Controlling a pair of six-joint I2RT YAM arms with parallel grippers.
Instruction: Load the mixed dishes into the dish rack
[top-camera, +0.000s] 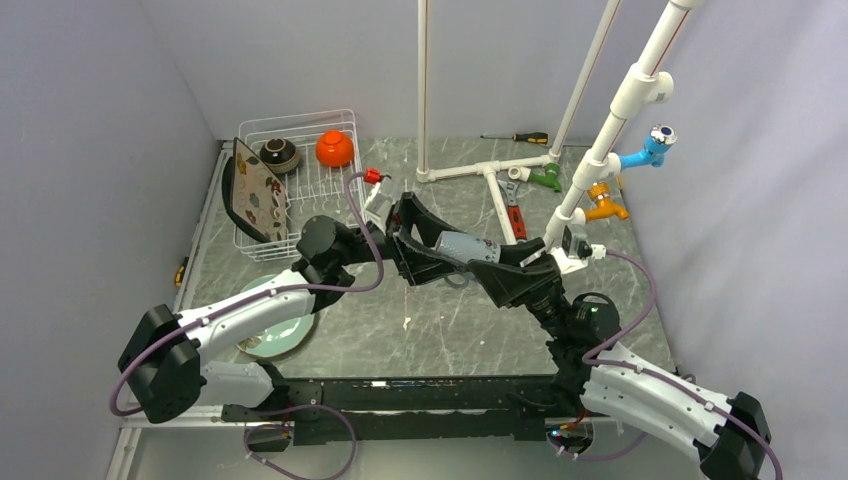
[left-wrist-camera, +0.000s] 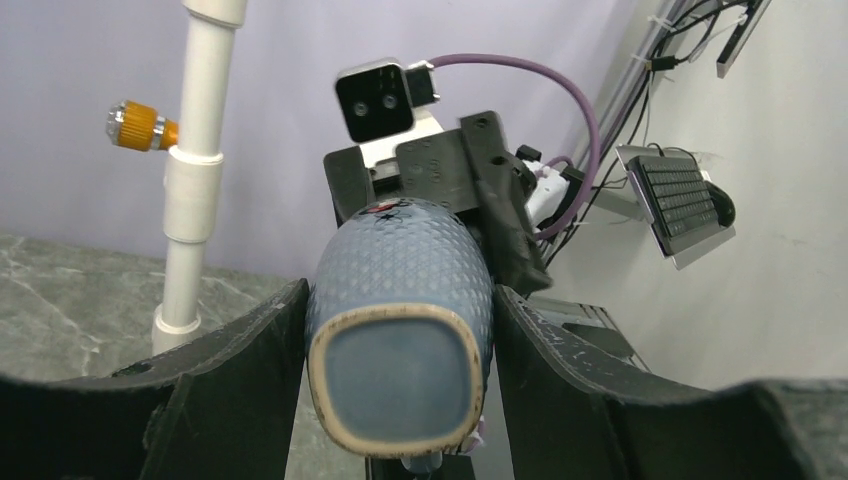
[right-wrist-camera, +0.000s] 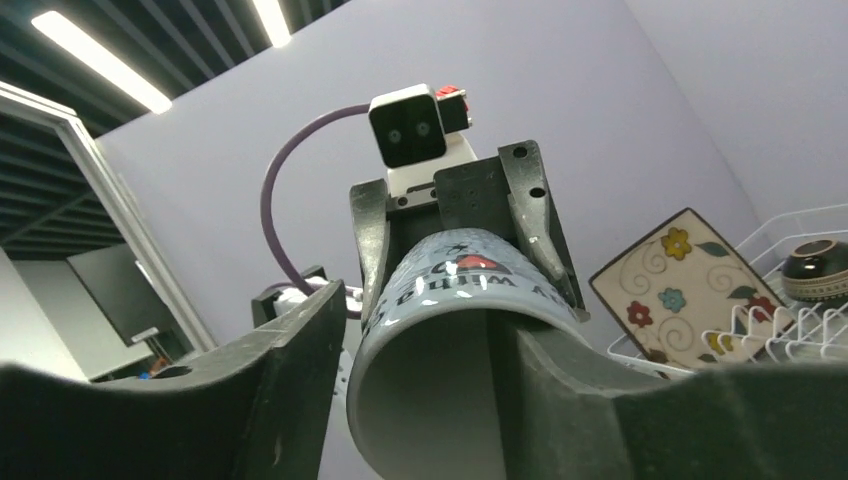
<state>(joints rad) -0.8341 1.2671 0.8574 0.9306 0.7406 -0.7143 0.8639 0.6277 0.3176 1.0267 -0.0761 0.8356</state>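
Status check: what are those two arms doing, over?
Left pincer clamped on blue mug, midair. Right pincer around its open end, grip unclear. Rack part-loaded; green plate on table.

L arm (top-camera: 240, 310), R arm (top-camera: 650, 395): white link shells, black joints, purple cables (top-camera: 365, 240) looped alongside. L pincer (left-wrist-camera: 400, 300), R pincer (right-wrist-camera: 425, 320): matte-black fingers (left-wrist-camera: 230, 370), scuffed, w/ small holes; white-cased cam (left-wrist-camera: 375, 100), black face, per wrist.

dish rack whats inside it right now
Inside the white wire dish rack: a dark brown bowl, an orange bowl, a brown square floral plate standing on edge, a dark teal plate behind it, mostly covered. The left arm hides the rack's near right corner.
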